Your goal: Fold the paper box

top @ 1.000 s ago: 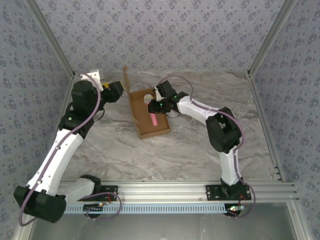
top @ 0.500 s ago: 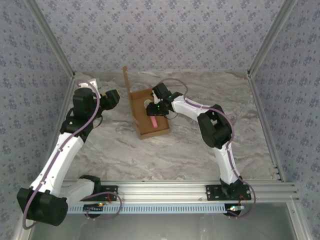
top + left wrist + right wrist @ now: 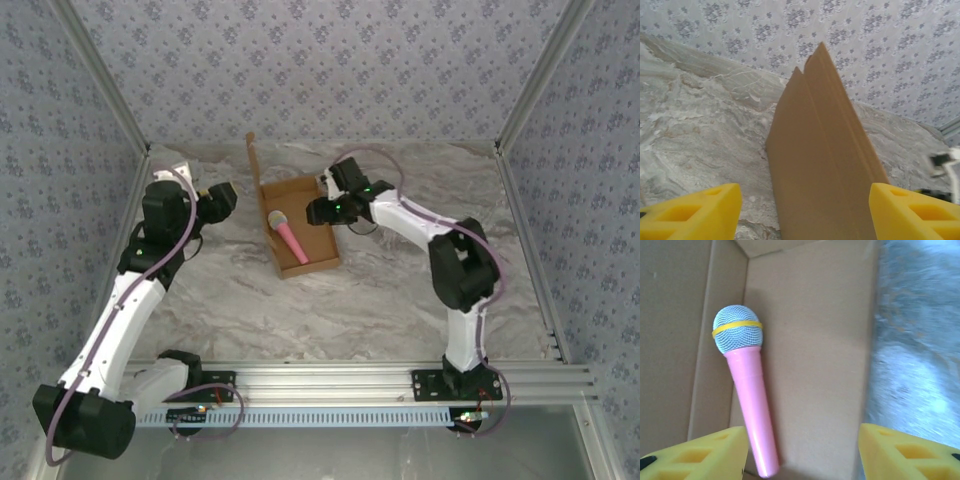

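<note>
An open brown paper box (image 3: 318, 240) sits on the marble-patterned table (image 3: 380, 300), toward its far side, between the two robot arms. A tall flap (image 3: 251, 165) stands upright along the box's left edge. Inside lies a pink toy microphone (image 3: 289, 236) with its grey mesh head toward the far left corner and its handle slanting to the near right. The right gripper (image 3: 318, 210) hangs at the box's far right corner with its jaws spread wide and nothing between them. Its wrist camera looks down past the yellow fingers (image 3: 700, 455) to the microphone (image 3: 746, 395) resting free on the cardboard floor (image 3: 815, 340). The left gripper (image 3: 222, 197) waits just left of the box, clear of it and also wide open and empty. Its own camera shows the raised flap (image 3: 820, 160) rising ahead between two well-separated yellow fingertips (image 3: 690, 212).
</note>
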Tool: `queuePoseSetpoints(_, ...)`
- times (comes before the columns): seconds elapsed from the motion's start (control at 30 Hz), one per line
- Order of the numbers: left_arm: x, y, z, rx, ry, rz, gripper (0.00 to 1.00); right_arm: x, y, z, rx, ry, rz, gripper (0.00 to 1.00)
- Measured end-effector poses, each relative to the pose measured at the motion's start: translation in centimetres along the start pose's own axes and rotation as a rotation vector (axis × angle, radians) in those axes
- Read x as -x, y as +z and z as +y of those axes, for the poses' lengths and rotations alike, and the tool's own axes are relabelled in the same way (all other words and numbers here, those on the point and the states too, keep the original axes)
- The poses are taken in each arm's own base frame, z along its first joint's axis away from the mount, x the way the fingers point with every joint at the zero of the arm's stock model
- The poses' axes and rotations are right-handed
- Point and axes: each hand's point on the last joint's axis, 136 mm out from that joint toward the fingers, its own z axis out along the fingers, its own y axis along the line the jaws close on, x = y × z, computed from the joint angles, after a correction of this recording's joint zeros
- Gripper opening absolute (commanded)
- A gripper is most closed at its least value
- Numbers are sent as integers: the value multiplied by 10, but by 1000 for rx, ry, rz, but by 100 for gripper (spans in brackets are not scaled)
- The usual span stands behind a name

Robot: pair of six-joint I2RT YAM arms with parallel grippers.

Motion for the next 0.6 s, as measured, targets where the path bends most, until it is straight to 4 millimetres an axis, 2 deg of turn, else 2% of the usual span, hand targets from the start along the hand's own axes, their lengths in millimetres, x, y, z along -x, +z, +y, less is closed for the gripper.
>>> queuePoseSetpoints(0.1, -6, 4, 14, 29, -33, 5, 69, -4, -9, -18, 1, 28, -15, 65)
queuePoseSetpoints(0.23, -21, 14, 43, 79, -120, 10, 68, -31, 4, -31, 36, 63, 43, 67)
queuePoseSetpoints(0.3, -33, 23, 59, 108, -164, 31, 67, -43, 12, -28, 67, 72, 76, 67)
queuePoseSetpoints(0.4, -56, 42, 78, 151, -220, 92, 67, -49, 19, -21, 113, 82, 93, 67)
queuePoseSetpoints(0.6, -90, 73, 98, 193, -277, 183, 67, -58, 25, -12, 187, 107, 95, 67)
